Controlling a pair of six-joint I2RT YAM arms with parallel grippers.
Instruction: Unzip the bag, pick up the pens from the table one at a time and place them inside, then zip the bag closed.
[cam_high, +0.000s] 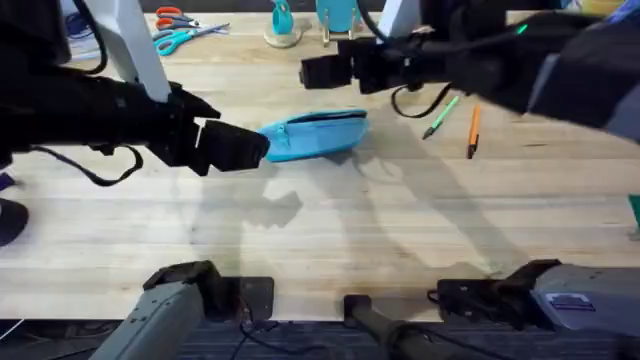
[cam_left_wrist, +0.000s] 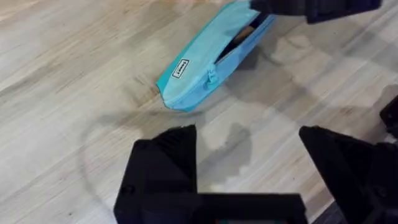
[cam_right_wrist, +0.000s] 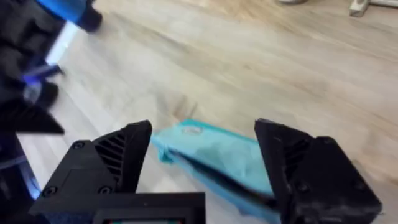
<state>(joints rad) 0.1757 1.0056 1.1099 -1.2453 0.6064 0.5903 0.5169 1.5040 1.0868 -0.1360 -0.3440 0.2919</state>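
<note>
Overhead: bag (cam_high: 315, 135) seemingly part-unzipped; left hand (cam_high: 240, 147) at its nine o'clock, right hand (cam_right_wrist: 202, 168) above, both spread empty. Next, pick up a pen.

Far end of the bag (cam_left_wrist: 211, 59) behind the right gripper (cam_left_wrist: 311, 7), bag contents indistinct.

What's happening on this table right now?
Two robot arms are working over a light blue pouch on the wooden table. The left tool hovers open beside one end; the right tool is open above the other. The zipper looks partly undone. A green pen and an orange pen lie on the table, not packed.
</note>
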